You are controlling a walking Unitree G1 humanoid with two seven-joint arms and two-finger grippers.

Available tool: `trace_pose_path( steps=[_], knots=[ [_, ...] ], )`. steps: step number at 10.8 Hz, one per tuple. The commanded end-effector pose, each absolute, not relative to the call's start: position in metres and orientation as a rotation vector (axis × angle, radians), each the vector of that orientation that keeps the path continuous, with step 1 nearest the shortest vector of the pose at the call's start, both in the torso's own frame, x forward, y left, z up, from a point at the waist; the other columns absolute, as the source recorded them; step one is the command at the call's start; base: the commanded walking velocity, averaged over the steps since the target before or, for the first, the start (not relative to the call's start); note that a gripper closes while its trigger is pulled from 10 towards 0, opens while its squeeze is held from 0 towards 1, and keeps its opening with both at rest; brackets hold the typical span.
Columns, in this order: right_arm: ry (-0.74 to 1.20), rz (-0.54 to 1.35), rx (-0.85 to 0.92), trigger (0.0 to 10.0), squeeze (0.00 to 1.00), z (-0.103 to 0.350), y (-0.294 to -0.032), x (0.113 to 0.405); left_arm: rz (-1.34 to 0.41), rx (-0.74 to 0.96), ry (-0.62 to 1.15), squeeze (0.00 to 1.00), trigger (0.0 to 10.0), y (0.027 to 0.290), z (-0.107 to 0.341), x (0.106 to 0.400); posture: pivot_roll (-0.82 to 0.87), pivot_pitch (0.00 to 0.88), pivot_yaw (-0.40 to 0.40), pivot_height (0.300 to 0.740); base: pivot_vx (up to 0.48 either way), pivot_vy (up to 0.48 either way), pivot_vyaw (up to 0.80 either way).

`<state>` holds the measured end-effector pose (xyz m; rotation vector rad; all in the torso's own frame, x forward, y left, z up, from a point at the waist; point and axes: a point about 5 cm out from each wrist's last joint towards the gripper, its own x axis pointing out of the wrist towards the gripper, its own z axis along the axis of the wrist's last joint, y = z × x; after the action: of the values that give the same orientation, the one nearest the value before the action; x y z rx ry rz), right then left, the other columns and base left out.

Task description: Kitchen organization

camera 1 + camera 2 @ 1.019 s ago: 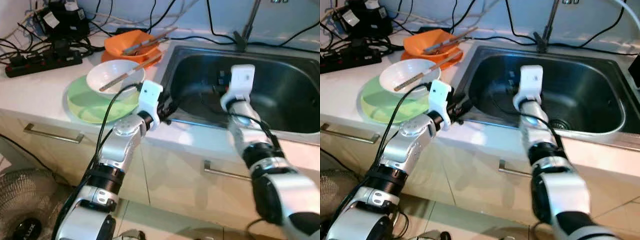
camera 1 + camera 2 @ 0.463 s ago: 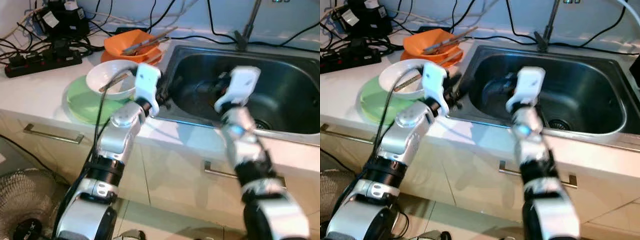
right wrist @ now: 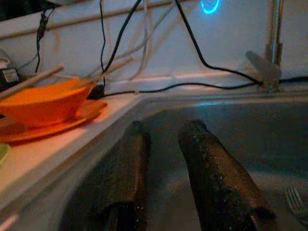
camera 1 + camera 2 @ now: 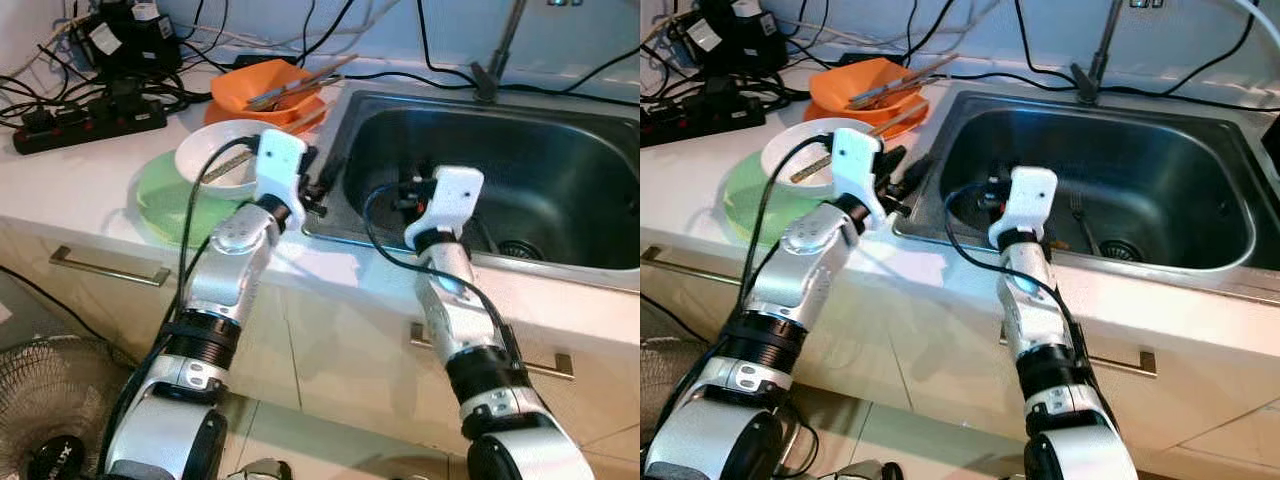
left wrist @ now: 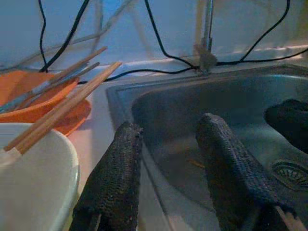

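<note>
A white bowl (image 4: 215, 150) with chopsticks (image 4: 222, 167) across it sits on a green plate (image 4: 165, 195) on the counter. Behind it, an orange bowl (image 4: 255, 85) holding more chopsticks rests on an orange plate (image 4: 222, 113). My left gripper (image 4: 325, 180) hovers open and empty between the white bowl and the left rim of the steel sink (image 4: 560, 170). Its fingers (image 5: 122, 168) point over the basin. My right gripper (image 4: 985, 195) hovers over the sink's near-left part, open with a narrow gap and holding nothing. A fork (image 4: 1080, 215) lies on the sink floor near the drain.
A black power strip (image 4: 85, 118) and tangled cables crowd the counter's back left. The faucet (image 4: 495, 60) stands behind the sink. Drawer handles (image 4: 105, 270) run along the cabinet front, and a fan (image 4: 50, 400) stands on the floor at the left.
My right arm has pulled back from the middle of the sink to its near-left side. My left gripper has moved up and left along the sink's rim, close beside the white bowl.
</note>
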<state>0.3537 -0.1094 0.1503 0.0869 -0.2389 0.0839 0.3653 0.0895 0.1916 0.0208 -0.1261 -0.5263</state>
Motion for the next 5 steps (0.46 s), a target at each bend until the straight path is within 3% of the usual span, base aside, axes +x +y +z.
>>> trace_pose_path(
  steps=[1, 5],
  knots=[
    [-0.241, 0.081, 0.091, 10.0, 0.0, 0.152, -0.109, 0.353, -0.505, 0.03, -0.123, 0.0, 10.0, 0.092, 0.192, 0.368, 0.02, 0.0, 0.053, 0.74, 0.0, 0.0, 0.0],
    [-0.223, 0.098, 0.094, 10.0, 0.0, 0.15, -0.103, 0.351, -0.461, 0.022, -0.098, 0.0, 10.0, 0.104, 0.188, 0.368, 0.03, 0.017, 0.049, 0.74, 0.0, 0.0, 0.0]
  ],
)
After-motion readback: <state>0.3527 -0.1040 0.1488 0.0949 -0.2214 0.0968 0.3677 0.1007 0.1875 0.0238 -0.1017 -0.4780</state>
